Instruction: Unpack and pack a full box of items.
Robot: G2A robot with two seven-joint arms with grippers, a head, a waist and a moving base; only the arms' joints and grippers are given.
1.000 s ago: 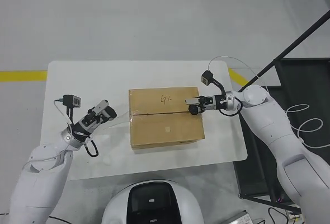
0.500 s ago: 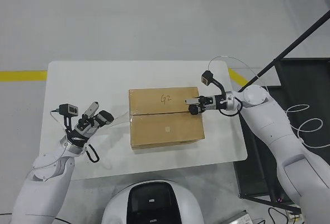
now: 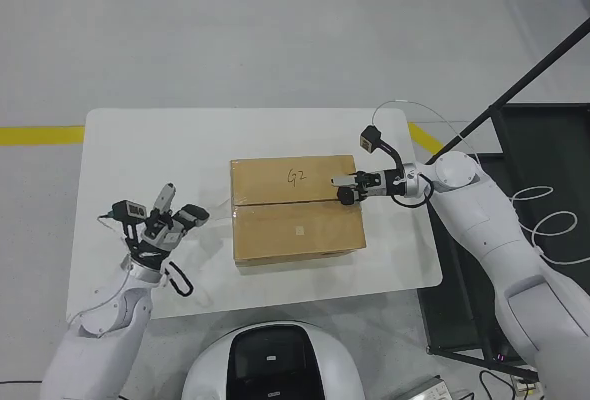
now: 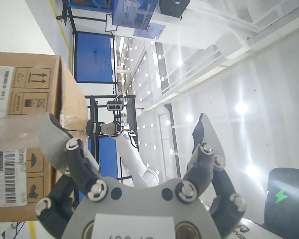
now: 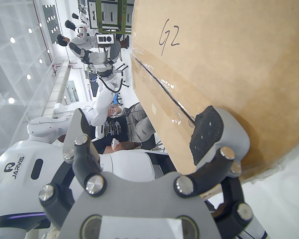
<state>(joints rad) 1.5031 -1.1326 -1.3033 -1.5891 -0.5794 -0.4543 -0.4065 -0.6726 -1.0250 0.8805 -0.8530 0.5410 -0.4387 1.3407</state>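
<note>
One cardboard box (image 3: pixel 295 210) sits shut at the middle of the white worktop (image 3: pixel 155 150), its two top flaps meeting along a seam (image 3: pixel 295 203) covered with clear tape. The far flap carries a handwritten mark (image 3: pixel 296 178) in black pen, which I read as "G2"; the near flap has one small pale sticker (image 3: pixel 301 231), too small to read. The box's side facing my left wrist bears two white barcode labels (image 4: pixel 1 83), one above the other, and beside them a column of printed handling symbols (image 4: pixel 31 78), among them a pair of upward arrows and an umbrella. My right end effector (image 3: pixel 343 188) is at the right edge of the box top, over the seam's end, released: one ridged black fingertip (image 5: pixel 205 135) lies on the taped cardboard and the other stands off above the box top, with nothing gripped between them. My left end effector (image 3: pixel 178 205) hangs over the worktop near the box's left side, apart from it, its fingers spread wide and holding nothing.
</note>
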